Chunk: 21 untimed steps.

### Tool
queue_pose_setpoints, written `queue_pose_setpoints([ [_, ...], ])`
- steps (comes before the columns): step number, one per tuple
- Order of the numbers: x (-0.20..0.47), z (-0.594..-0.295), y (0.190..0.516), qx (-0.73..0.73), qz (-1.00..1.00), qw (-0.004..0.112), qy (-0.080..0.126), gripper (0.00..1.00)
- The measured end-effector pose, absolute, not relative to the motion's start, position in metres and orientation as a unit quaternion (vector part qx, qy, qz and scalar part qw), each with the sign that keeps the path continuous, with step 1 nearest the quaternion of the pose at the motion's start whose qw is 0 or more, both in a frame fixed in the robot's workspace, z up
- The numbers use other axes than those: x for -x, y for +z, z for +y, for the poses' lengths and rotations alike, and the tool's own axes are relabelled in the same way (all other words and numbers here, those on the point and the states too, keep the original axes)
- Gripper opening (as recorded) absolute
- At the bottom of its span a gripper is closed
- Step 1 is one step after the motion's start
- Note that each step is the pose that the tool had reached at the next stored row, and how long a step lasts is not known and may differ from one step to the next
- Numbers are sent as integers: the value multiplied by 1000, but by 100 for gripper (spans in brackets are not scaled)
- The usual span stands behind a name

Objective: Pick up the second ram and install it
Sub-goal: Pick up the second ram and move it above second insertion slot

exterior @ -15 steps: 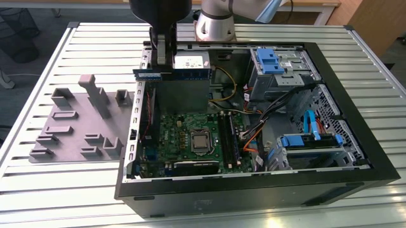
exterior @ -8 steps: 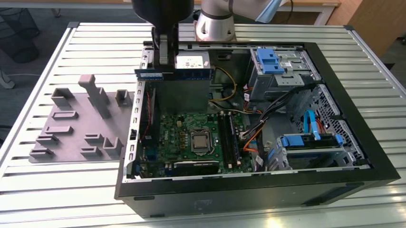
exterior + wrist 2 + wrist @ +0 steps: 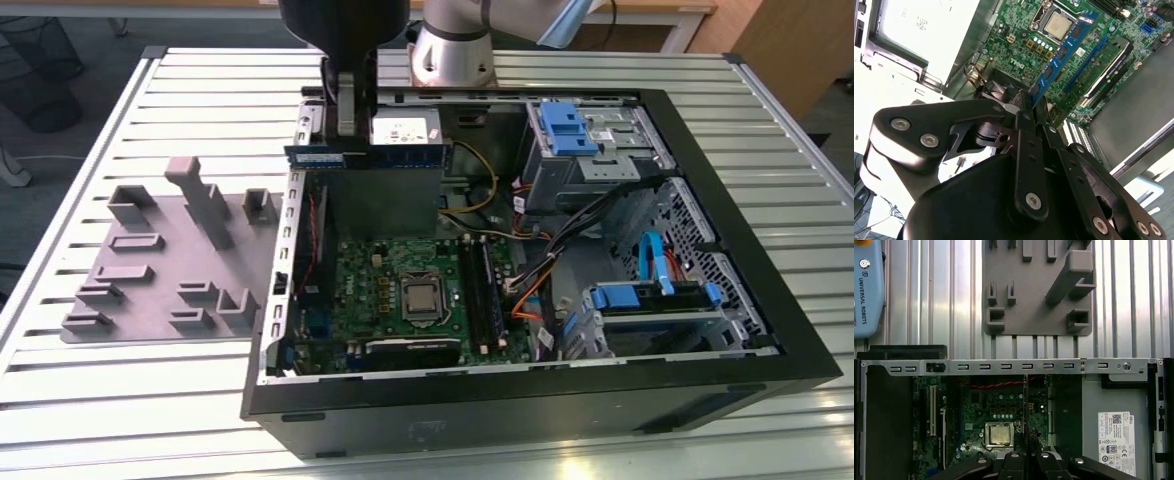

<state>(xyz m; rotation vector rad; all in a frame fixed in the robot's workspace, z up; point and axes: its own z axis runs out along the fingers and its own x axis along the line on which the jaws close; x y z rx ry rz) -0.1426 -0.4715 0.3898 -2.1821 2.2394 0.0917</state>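
The second ram (image 3: 367, 157) is a thin blue-green stick with dark chips, held level above the far left part of the open computer case (image 3: 534, 400). My black gripper (image 3: 350, 138) is shut on it from above, near its middle. In the second wrist view the ram (image 3: 1064, 50) runs out from my gripper (image 3: 1029, 102) over the green motherboard (image 3: 1019, 45). In the first wrist view the ram (image 3: 1025, 410) shows edge-on as a thin dark line above my gripper (image 3: 1026, 457). The black memory slots (image 3: 483, 290) lie beside the processor (image 3: 422, 296), well below the ram.
The grey plastic holder tray (image 3: 160, 260) with upright posts lies on the slatted table (image 3: 747, 110) at the exterior view's left of the case. Inside the case are blue drive brackets (image 3: 574, 130), cables (image 3: 587, 215) and a labelled power supply (image 3: 1114, 435). The case's metal rim (image 3: 1004, 366) runs between tray and motherboard.
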Motion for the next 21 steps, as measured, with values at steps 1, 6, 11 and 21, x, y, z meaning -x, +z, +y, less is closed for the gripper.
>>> queue_pose_setpoints([
  [1,143,-472,390,698,716,7,29,14],
  [6,140,-471,389,698,716,7,30,14],
  [11,134,-472,389,698,716,7,30,14],
  [21,125,-472,389,698,716,7,30,14],
])
